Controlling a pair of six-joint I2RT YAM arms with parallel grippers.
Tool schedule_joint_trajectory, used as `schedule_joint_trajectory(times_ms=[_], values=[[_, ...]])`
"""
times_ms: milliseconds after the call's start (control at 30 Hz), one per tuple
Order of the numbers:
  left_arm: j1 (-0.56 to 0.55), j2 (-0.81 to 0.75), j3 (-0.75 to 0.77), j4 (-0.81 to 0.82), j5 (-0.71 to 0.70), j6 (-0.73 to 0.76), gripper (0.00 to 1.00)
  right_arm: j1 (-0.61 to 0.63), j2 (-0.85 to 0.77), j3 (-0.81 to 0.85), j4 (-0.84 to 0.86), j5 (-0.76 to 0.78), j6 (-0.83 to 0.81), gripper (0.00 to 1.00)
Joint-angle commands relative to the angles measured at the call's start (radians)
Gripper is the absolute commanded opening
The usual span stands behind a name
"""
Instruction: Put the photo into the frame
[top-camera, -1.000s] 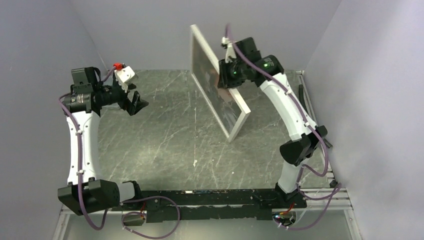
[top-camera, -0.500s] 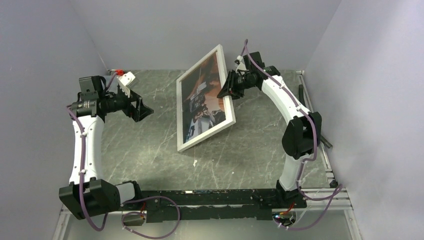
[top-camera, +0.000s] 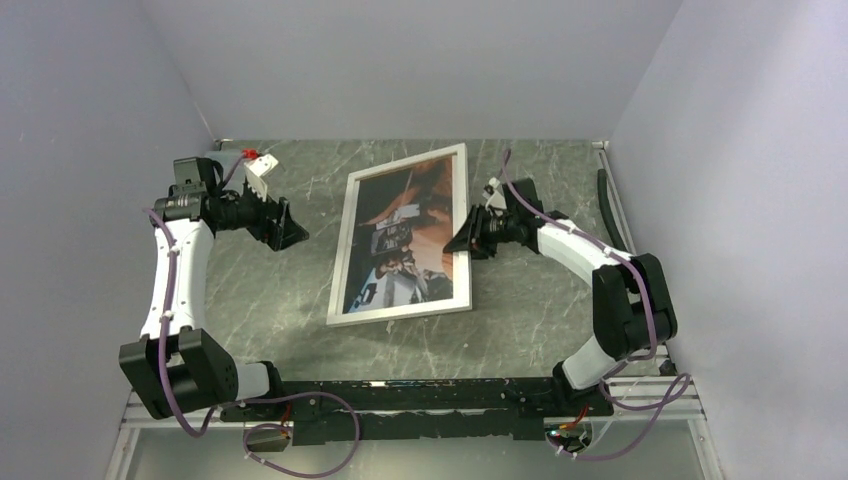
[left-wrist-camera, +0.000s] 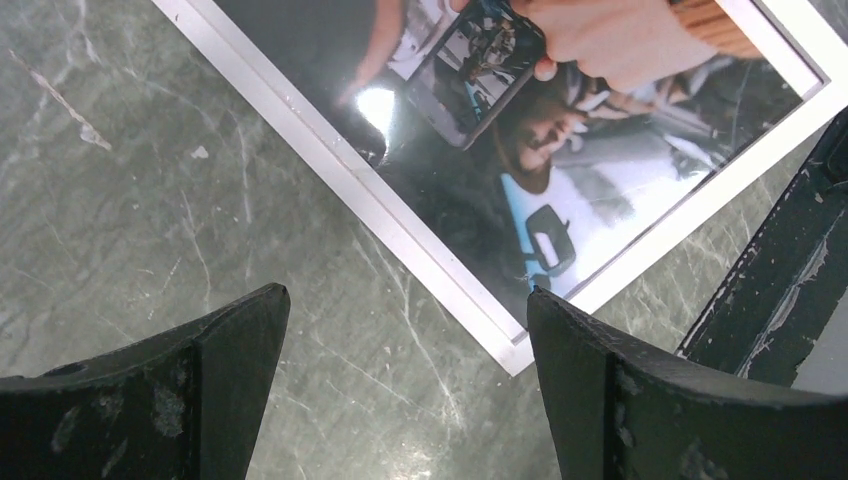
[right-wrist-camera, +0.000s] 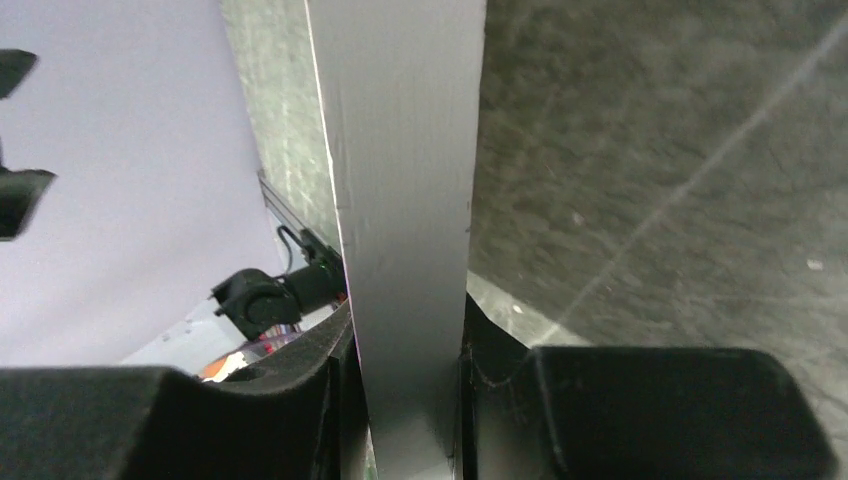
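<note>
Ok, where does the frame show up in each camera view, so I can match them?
Top external: the frame sits mid-table between the arms, picture side up.
Left wrist: its white-rimmed corner fills the top and right of the picture.
Right wrist: seen edge-on, a grey vertical band at centre, pinched by the right gripper.
Shared landmark: the grey-green marbled table, visible in all three.

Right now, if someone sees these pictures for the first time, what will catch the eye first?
First comes the big white frame, with the dark and orange photo inside its rim, face up in the middle of the green marbled table. The right gripper is shut on the frame's right edge, while the left gripper hangs open just left of it, touching nothing.
</note>
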Motion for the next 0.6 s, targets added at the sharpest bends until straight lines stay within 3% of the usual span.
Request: schedule_joint_trajectory(times_ms=[0,167,367,567], values=[[0.003,-0.012,-0.027,-0.003,-0.011,-0.023,0.94,0.01,-0.077,-0.13,0.168,0.098,-0.105,0.15],[0.003,-0.019,-0.048,0.004,-0.006,-0.044,0.94,0.009,-0.061,-0.196,0.196,0.2,-0.129,0.23],[0.002,-0.049,-0.078,0.026,-0.023,-0.059,0.94,0.008,0.008,-0.25,0.285,0.216,-0.136,0.31],[0.004,-0.035,-0.108,0.055,-0.034,-0.092,0.94,0.008,0.042,-0.279,0.295,0.286,-0.148,0.54]])
